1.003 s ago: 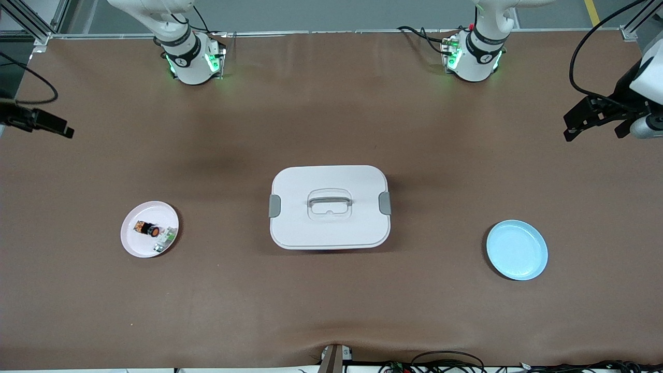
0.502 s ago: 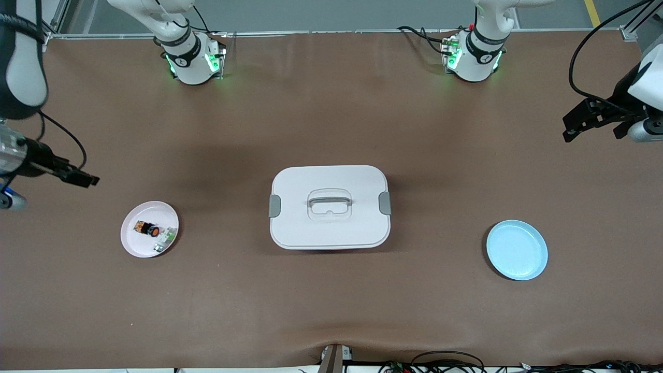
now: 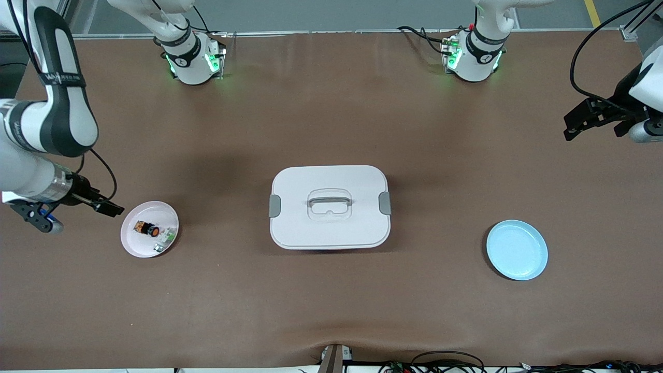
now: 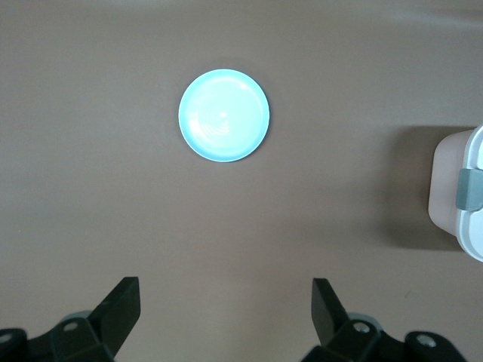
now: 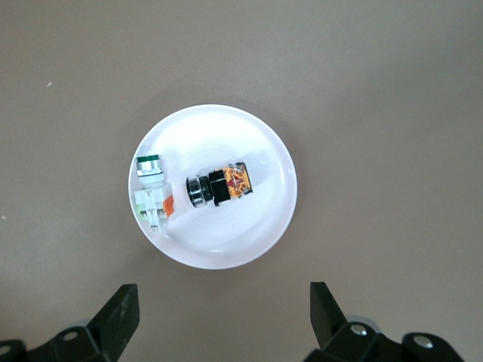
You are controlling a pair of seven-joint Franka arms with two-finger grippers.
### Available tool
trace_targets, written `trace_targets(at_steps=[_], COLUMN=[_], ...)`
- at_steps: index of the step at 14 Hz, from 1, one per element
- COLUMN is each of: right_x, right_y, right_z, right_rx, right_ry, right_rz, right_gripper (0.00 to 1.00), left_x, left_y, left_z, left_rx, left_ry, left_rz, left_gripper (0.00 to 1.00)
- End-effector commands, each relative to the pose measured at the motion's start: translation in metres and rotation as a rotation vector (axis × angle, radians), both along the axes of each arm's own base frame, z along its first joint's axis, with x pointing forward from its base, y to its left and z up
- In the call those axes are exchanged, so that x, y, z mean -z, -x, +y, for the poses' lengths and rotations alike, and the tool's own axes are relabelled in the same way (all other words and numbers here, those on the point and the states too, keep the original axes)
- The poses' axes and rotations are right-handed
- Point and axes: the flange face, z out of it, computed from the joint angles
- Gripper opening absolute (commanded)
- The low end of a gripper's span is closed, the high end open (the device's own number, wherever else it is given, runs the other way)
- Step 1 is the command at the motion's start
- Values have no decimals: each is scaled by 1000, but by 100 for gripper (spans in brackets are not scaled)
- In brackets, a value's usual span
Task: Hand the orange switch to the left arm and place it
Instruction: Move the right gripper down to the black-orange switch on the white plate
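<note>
The orange switch [image 3: 146,228] [image 5: 220,185], black with an orange end, lies on its side in a pink plate [image 3: 129,243] [image 5: 226,256] toward the right arm's end of the table. My right gripper [image 3: 111,209] [image 5: 223,302] hangs open and empty over bare table just beside that plate's rim. The white box [image 3: 330,207] [image 4: 460,192] with grey side latches stands shut in the middle of the table. My left gripper [image 3: 570,127] [image 4: 224,298] is open and empty, high over the left arm's end of the table.
A green-and-white component [image 3: 164,239] [image 5: 153,192] shares the pink plate with the switch. A light blue plate [image 3: 517,249] [image 4: 224,115] with nothing in it sits toward the left arm's end, about as near to the front camera as the pink one.
My right arm has swung into view and brought its gripper toward the front camera, up to the pink plate's edge. The left gripper has barely moved.
</note>
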Motion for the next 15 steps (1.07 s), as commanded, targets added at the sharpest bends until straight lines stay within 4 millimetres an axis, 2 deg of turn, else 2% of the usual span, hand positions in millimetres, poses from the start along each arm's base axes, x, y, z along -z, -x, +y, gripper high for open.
trace_targets(at_steps=[1,4,9,12,15], right_x=[21,52,73,94,116], right_y=[-6,-12,-24,-29,-31], right_z=[0,-1,-8,-9,-5], right_rx=[100,127,-32,-119,-129], right_ry=[-26,-18,46,49,47], right_rz=[13,9,9,25,22], right_gripper=[100,100,100,100,100], left_x=[-4,-2,-1,-1,3], left_y=[-3,-4,-4,-3,-5], left_z=[-1,-2,-1,-5,-8], left_rx=[17,19,17,17,16], left_ry=[-5,-3,-5,-5,-4], left_rz=[7,9,10,11,17], left_gripper=[100,100,100,100,100])
